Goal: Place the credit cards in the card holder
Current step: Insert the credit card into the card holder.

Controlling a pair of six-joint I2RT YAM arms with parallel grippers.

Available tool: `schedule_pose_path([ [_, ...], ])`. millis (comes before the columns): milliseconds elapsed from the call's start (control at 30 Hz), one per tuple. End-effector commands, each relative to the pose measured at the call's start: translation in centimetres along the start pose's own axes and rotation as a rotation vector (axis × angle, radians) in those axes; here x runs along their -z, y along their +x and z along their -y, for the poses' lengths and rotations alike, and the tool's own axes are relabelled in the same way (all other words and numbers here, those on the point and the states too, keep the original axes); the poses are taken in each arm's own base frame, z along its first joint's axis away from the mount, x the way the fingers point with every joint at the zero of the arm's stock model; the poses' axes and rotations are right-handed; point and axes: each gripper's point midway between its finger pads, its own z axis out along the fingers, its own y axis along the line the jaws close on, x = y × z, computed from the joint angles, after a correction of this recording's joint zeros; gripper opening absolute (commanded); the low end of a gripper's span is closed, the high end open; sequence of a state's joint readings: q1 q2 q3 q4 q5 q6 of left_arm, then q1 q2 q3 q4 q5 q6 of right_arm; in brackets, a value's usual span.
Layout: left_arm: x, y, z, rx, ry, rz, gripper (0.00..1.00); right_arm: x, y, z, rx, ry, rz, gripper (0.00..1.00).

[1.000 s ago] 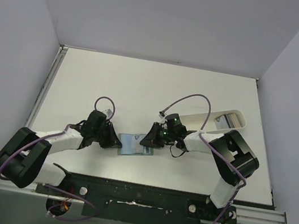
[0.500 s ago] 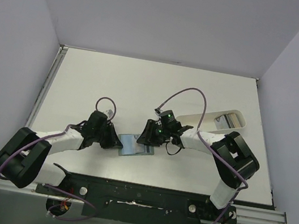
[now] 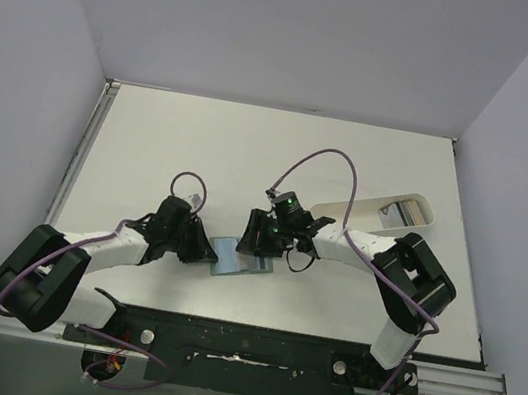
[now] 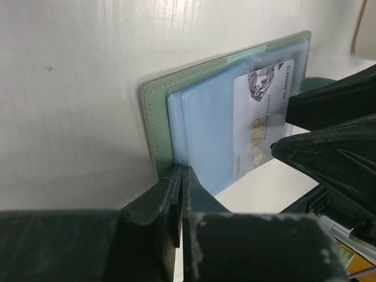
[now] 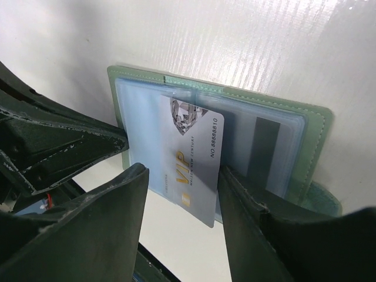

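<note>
The card holder (image 3: 239, 257) lies open on the table, grey-green outside (image 5: 314, 147), pale blue sleeves inside (image 4: 214, 141). My left gripper (image 4: 179, 175) is shut on its near edge and pins it; in the top view this gripper (image 3: 205, 249) sits at the holder's left side. A silvery VIP credit card (image 5: 194, 155) sits partly in a sleeve, its lower end sticking out. My right gripper (image 5: 182, 176) stands open around that card; its right finger (image 5: 258, 226) touches the card's edge, the left finger (image 5: 111, 217) is apart. A dark-striped card (image 5: 261, 147) shows inside another sleeve.
A long white oval tray (image 3: 343, 209) lies at the right, with more cards (image 3: 403, 213) at its far end. The two grippers are very close together over the holder, and the right arm's purple cable (image 3: 326, 157) loops above them.
The right gripper has opened and turned a little, staying over the holder. The left gripper stays clamped in place.
</note>
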State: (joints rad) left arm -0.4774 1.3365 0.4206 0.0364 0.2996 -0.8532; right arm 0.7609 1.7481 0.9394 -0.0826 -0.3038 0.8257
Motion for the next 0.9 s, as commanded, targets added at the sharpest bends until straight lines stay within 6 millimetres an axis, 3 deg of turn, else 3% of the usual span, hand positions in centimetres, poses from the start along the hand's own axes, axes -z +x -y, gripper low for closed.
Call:
schedule_pose_path([
  [0,0.1,1.8,-0.8,-0.01,-0.027,-0.053,0.0,0.4,-0.3,1.2,0.032,0.106,0.013,0.53],
  [233,0.3,1.8,-0.6,-0.01,-0.019,-0.046,0.0,0.7,-0.8,0.7,0.073,0.135,0.031,0.6],
  [533,0.2,2.2,-0.8,-0.002,-0.008,-0.045,0.0,-0.5,-0.2,-0.8,0.097,0.073,0.01,0.61],
  [867,-0.1,2.3,-0.7,-0.002,-0.008,-0.049,0.0,-1.4,-0.1,-4.1,0.148,-0.155,0.033,0.61],
])
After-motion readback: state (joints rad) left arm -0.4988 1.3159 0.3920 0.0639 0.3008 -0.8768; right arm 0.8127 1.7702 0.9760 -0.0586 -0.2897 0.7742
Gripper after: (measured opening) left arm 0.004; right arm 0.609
